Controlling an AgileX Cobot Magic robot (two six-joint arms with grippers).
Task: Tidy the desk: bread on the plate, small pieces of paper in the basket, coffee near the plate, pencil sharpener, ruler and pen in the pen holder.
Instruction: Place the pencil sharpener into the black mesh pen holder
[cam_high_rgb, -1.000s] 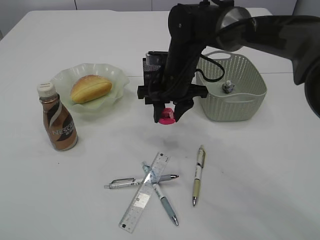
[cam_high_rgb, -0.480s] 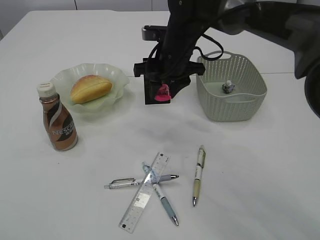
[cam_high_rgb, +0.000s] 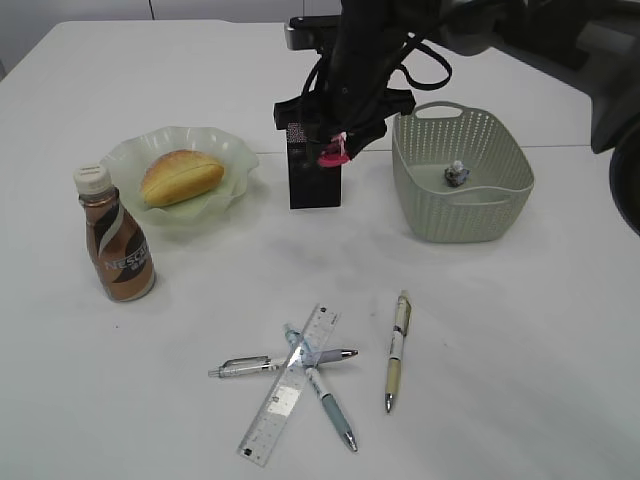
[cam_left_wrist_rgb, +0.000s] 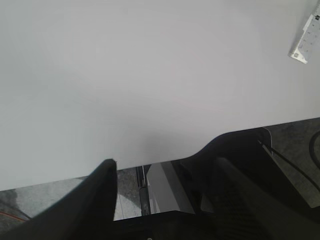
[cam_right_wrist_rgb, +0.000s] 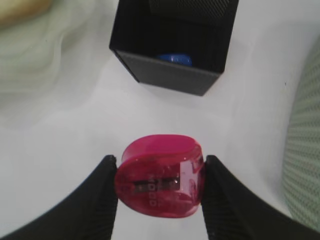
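Note:
My right gripper (cam_high_rgb: 335, 150) is shut on the pink pencil sharpener (cam_right_wrist_rgb: 160, 182) and holds it in the air at the top front edge of the black mesh pen holder (cam_high_rgb: 313, 180). The right wrist view shows the pen holder (cam_right_wrist_rgb: 172, 45) open below, with something blue inside. The bread (cam_high_rgb: 181, 176) lies on the green plate (cam_high_rgb: 232, 152), and the coffee (cam_high_rgb: 117, 240) stands in front of the plate. One small piece of paper (cam_high_rgb: 457, 175) lies in the basket (cam_high_rgb: 470, 215). The ruler (cam_high_rgb: 288, 385) lies across two pens (cam_high_rgb: 322, 388); a third pen (cam_high_rgb: 397, 350) lies to their right. My left gripper (cam_left_wrist_rgb: 165, 175) is open and holds nothing.
The left wrist view shows bare white desk (cam_left_wrist_rgb: 150, 75), its near edge, and the ruler's end (cam_left_wrist_rgb: 307, 42) at top right. The basket stands just right of the pen holder and the plate just left of it.
My right gripper has risen and moved back with the pencil sharpener, from low in front of the pen holder to its top edge. Everything else is unmoved.

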